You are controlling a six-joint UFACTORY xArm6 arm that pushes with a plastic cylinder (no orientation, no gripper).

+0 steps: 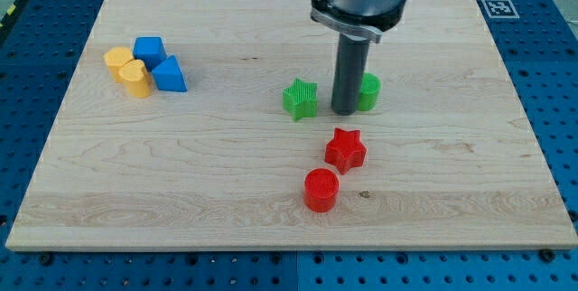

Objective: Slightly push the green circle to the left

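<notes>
The green circle (368,91) stands on the wooden board right of centre, partly hidden behind my rod. My tip (344,110) rests on the board right against the circle's left side. A green star (300,99) lies just to the view's left of the tip, a small gap away.
A red star (345,149) and a red circle (321,190) lie below the tip. At the view's upper left sit a blue cube (149,51), a blue triangle (169,75), a yellow hexagon (117,60) and a yellow rounded block (135,79). The board (271,210) lies on a blue perforated table.
</notes>
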